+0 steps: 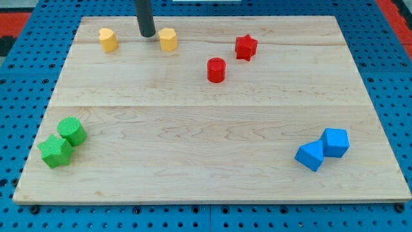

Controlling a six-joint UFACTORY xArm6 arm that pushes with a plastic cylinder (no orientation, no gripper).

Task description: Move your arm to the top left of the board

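- Sitting touching near the wooden board's (pixel 212 161) bottom-left corner: a green star block (pixel 56 152) and a green cylinder block (pixel 72 131).
- Near the bottom-right corner, two blue blocks (pixel 322 149) touch.
- Toward the top edge stand a red cylinder block (pixel 216 70) and a red star block (pixel 245 47).
- Along the top edge, left of centre, my tip (pixel 147 35) rests between two yellow blocks (pixel 108 39), just beside the right one; the rod carries no gripper.

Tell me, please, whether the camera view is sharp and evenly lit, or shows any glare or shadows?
Camera view: sharp throughout, lighting soft and even on the board, no strong glare. Only faint short shadows under the blocks, such as the red cylinder, and at my tip between the two yellow blocks.
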